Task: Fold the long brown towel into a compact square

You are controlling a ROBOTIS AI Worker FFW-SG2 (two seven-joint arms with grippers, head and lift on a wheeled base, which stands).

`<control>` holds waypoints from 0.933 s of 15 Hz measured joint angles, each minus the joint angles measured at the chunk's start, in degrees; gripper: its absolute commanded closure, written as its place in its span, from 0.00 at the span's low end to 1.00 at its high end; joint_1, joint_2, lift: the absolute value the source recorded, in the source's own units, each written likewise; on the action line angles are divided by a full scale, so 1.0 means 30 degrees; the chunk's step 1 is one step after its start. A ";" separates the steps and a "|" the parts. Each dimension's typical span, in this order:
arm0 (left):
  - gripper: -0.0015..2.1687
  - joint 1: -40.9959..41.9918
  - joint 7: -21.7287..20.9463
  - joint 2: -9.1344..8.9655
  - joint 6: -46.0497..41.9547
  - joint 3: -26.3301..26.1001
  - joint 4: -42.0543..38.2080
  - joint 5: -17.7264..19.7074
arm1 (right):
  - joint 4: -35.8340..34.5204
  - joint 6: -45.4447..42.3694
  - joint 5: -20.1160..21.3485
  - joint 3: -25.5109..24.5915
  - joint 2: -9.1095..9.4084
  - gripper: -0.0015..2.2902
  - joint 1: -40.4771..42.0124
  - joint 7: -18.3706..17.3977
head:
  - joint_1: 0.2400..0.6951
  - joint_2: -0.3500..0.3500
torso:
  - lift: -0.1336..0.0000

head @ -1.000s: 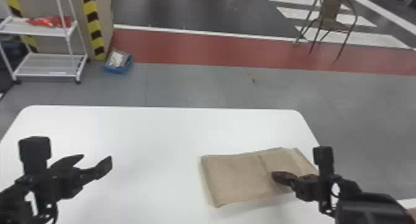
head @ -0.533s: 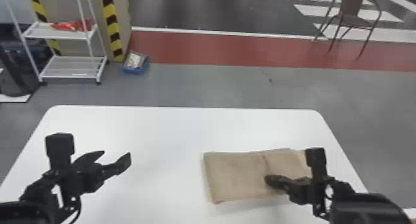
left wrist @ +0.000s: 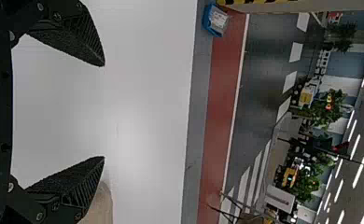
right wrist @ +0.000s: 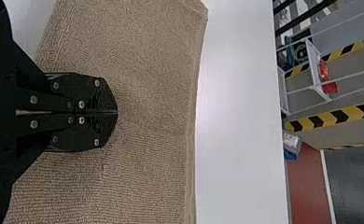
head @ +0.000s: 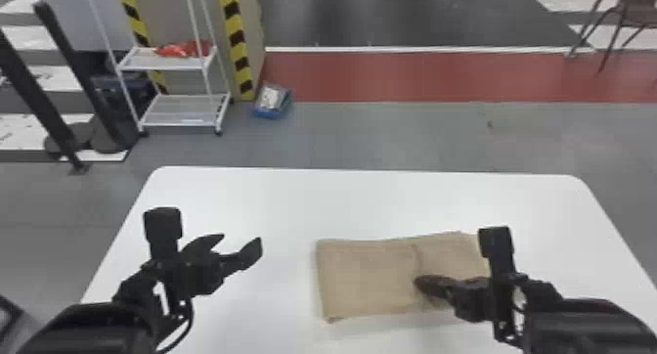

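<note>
ok so towel is on the counter, lower half of frame, bit R of ctr. floor behind has rack upper L, box just R of it, chair upper R corner

From where I stand in the room, no words, numbers or brands can be read. The signs that can be made out are wordless. Two upright bands of slanted yellow-and-black hazard stripes mark a tall beige panel. Bold white painted bars, spaced like a pedestrian crossing, lie on a glossy dark grey floor. A pale, clear-wrapped packet in a small blue plastic container has faint grey print, too small to tell.
</note>
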 measured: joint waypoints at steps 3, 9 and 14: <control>0.09 0.0015 -0.0028 0.0041 0.0000 0.0021 0.0002 0.0027 | -0.1045 0.0601 -0.0197 0.0739 0.0127 0.85 0.0603 -0.0072 | 1.00 0.62 | 1.00; 0.09 0.0091 -0.0107 0.0052 -0.0036 0.0023 -0.0009 0.0065 | -0.4743 0.2674 -0.1132 0.1155 0.0135 0.49 0.2073 -0.0496 | 1.00 0.64 | 1.00; 0.09 0.0413 -0.0233 0.0052 -0.0161 0.0052 -0.0124 0.0136 | -0.5884 0.3695 -0.1426 -0.1610 0.0135 0.00 0.2157 -0.1205 | 1.00 0.52 | 1.00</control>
